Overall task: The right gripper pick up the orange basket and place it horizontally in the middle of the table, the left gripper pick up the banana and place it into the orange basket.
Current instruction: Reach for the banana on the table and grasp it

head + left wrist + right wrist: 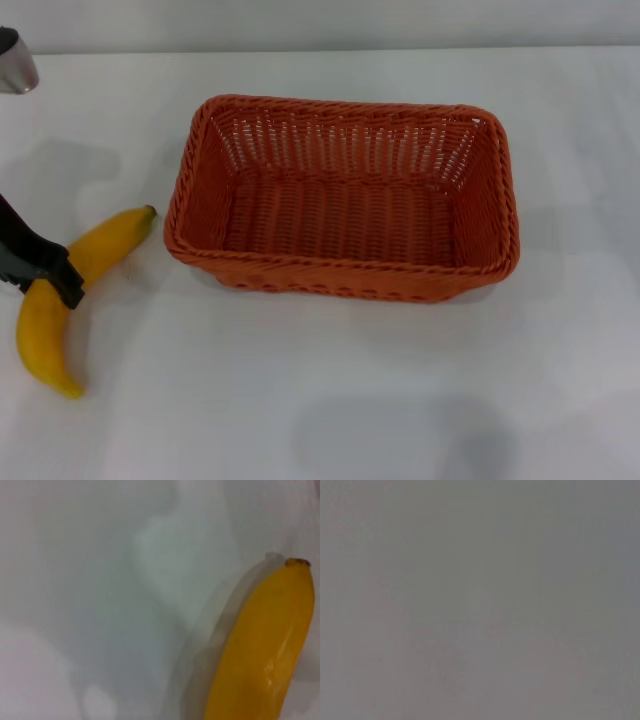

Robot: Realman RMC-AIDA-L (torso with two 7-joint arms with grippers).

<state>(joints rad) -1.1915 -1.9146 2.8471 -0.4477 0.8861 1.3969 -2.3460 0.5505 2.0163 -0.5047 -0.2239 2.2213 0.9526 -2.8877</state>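
Banana (60, 300) lies near your table's (300, 400) left edge, beside the orange basket (345, 195) at centre; your left gripper (45, 265) crosses its middle, grasp unclear.

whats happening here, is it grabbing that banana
The left gripper is down at the middle of the banana, which lies on the white table to the left of the orange basket. The basket sits lengthwise near the middle of the table and is empty. The right gripper is out of view.
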